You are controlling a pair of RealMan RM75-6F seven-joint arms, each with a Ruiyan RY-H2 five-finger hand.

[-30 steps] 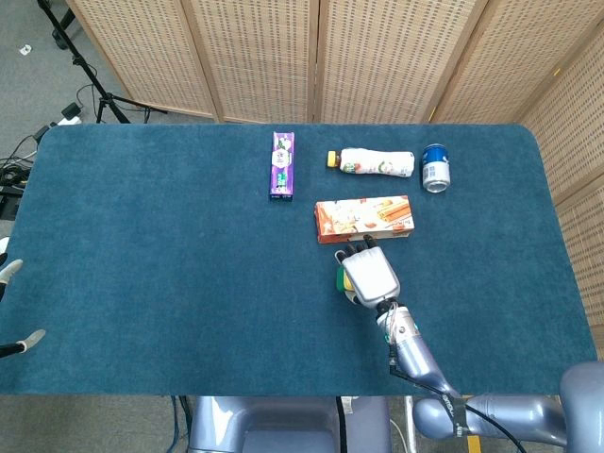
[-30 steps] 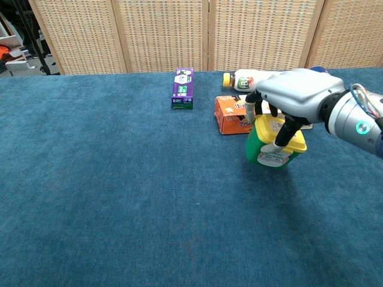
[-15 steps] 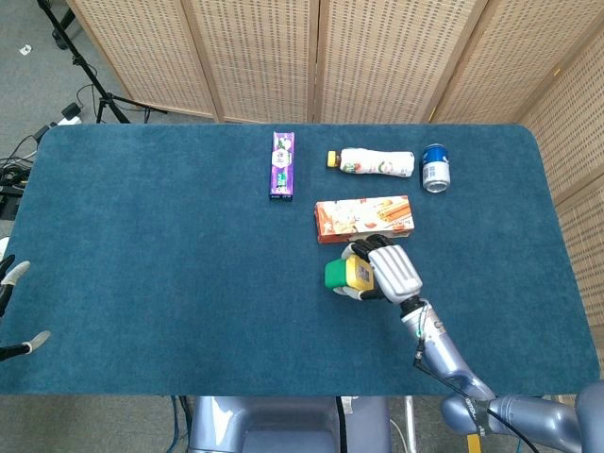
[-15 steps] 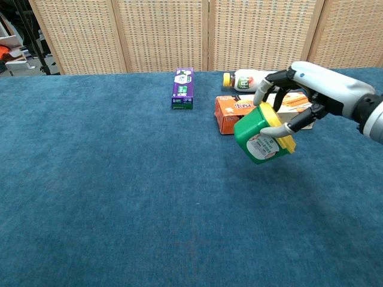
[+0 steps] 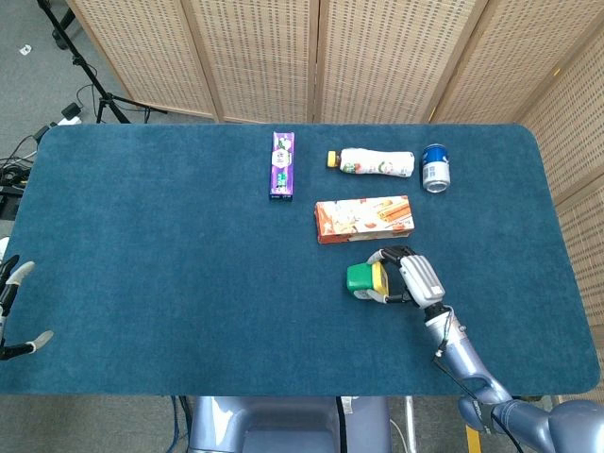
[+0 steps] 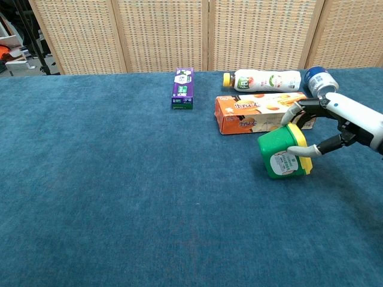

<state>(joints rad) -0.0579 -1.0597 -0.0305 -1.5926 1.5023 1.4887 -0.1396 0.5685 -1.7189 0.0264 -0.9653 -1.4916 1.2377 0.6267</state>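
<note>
Gripping green tub [image 6: 281, 156] by its yellow lid end, right hand [image 5: 413, 276] with fingers [image 6: 291, 112] clamped top and bottom, tub tipped sideways just off desk [image 5: 151, 245], left of palm. Sits right of centre toward near edge, just in front of orange box [image 5: 364, 218]. Left hand [image 5: 17, 307] spread, holding nothing, off left edge.

Overhead head view; low frontal chest view
</note>
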